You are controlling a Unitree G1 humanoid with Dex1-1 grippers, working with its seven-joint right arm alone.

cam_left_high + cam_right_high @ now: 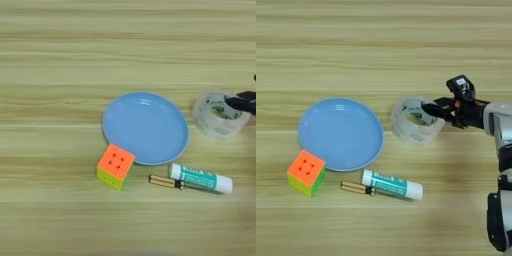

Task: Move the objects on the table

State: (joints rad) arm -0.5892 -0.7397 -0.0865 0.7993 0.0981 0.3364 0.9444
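Note:
The clear tape roll (pixel 415 121) lies flat on the table (pixel 381 45), right of the round light-blue plate (pixel 340 133). My right gripper (pixel 432 109) comes in from the right, and its black tip lies over the roll's right wall and hole. At the plate's lower left corner sits the orange-and-yellow puzzle cube (pixel 115 166). Below the plate the white-green glue stick (pixel 201 178) lies on its side. The thin brown-yellow stick (pixel 165 181) lies alongside it, sticking out on the left.
My silver forearm (pixel 498 125) runs down the right edge of the right eye view. Bare wood stretches across the far third of the table and along its front strip.

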